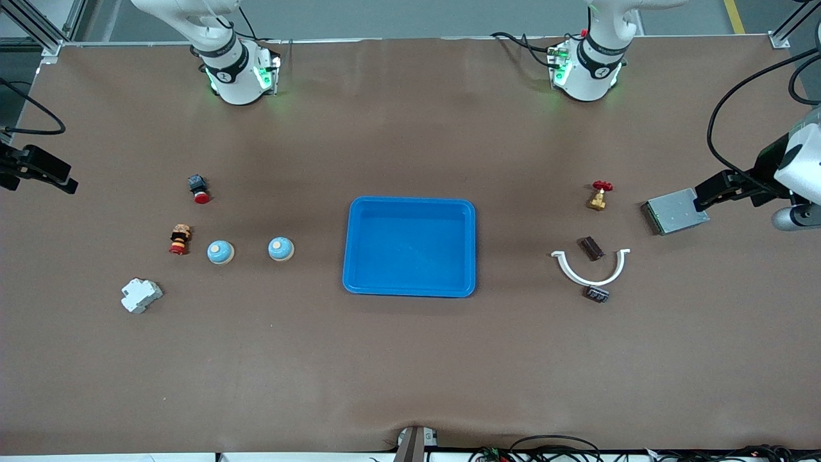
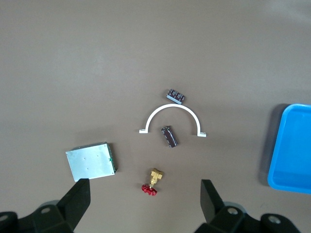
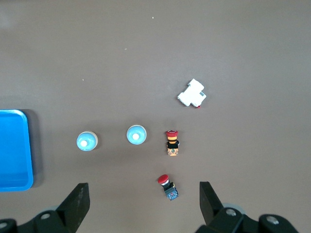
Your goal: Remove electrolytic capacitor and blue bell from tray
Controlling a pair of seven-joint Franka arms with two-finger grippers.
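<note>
Two blue domed bells (image 1: 220, 252) (image 1: 281, 248) sit side by side toward the right arm's end of the table, between a blue tray (image 1: 410, 200) and the push buttons. In the right wrist view they show as bells (image 3: 136, 135) (image 3: 87, 141). A dark cylindrical capacitor (image 1: 591, 248) (image 2: 169, 136) lies inside the curve of a white half ring (image 1: 590, 277) toward the left arm's end. My left gripper (image 1: 700, 200) (image 2: 144, 183) hangs open, high over the brass valve. My right gripper (image 1: 69, 185) (image 3: 143, 185) hangs open, high over the red button. Neither holds anything.
The brass valve with a red handle (image 1: 599, 196), a metal box (image 1: 670, 215) and a small dark ridged part (image 1: 596, 294) lie near the capacitor. The red push button (image 1: 200, 189), a red-and-yellow switch (image 1: 180, 239) and a white breaker (image 1: 141, 295) lie near the bells.
</note>
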